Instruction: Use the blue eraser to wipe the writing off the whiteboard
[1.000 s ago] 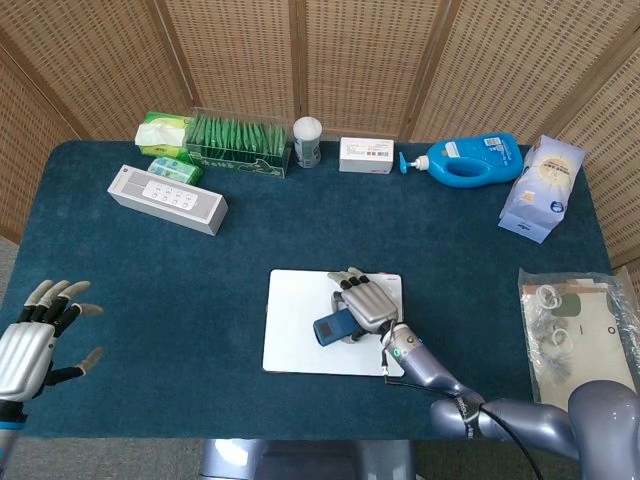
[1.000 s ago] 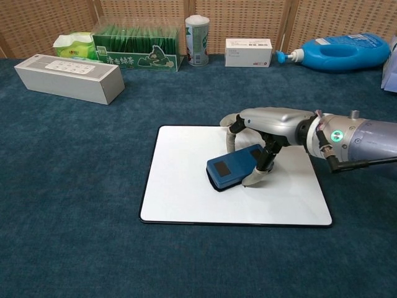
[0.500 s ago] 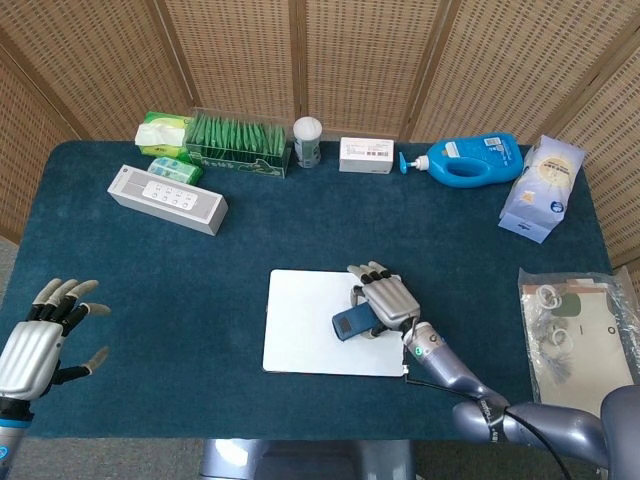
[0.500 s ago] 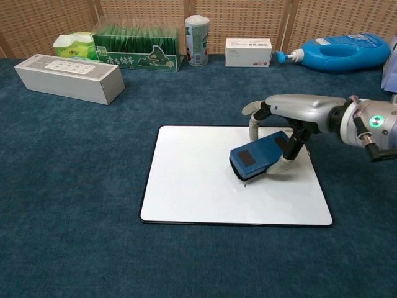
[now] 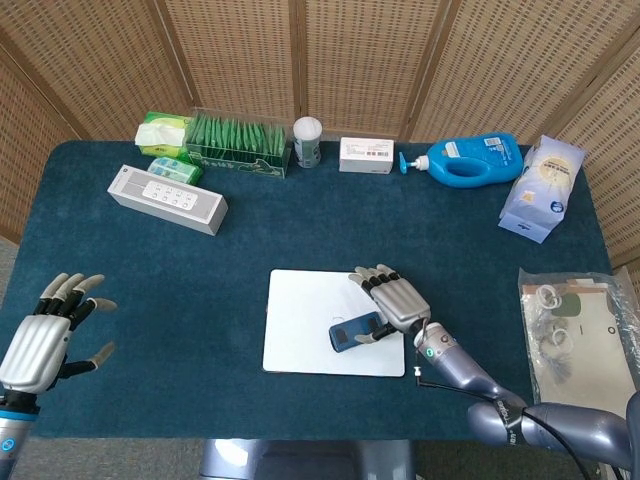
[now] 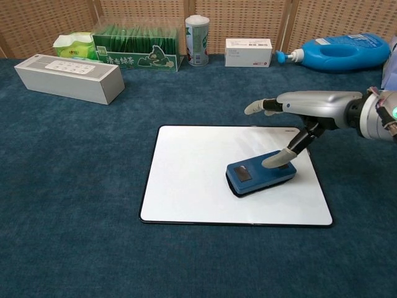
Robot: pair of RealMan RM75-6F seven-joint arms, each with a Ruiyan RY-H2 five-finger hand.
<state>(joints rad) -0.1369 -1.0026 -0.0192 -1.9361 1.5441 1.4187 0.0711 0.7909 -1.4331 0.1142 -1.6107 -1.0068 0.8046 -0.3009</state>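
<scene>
A dark blue table stands in front of a woven screen. Near its front edge lies a white whiteboard [image 6: 186, 180] with a thin dark border, flat and level. The blue eraser [image 6: 260, 176] lies flat on the right half of the board, its long side running roughly left to right.

The robot's right hand [image 6: 304, 112] reaches in from the right, palm down, above the eraser. Its fingers [image 6: 263, 106] are spread and stretched out over the board's far right corner, holding nothing. Only the thumb [image 6: 282, 158] points down, its tip resting on or just above the eraser's right end; the eraser is not gripped.

The left hand [image 5: 45, 335] hangs off the table's front left corner, well apart from the board, fingers fanned open and empty.

In both views the board's surface looks plain white, with no writing visible. A faint mark could be too small to see, and anything under the eraser is hidden. Judging from this, the wiping looks finished or nearly so, and the eraser appears to be set down on the board. What may remain is drawing the right hand away.

Along the table's far edge stand a white power strip box, a green packet box [image 5: 238, 142], a small white canister [image 5: 307, 140] and a blue bottle [image 5: 470, 160] lying on its side.
</scene>
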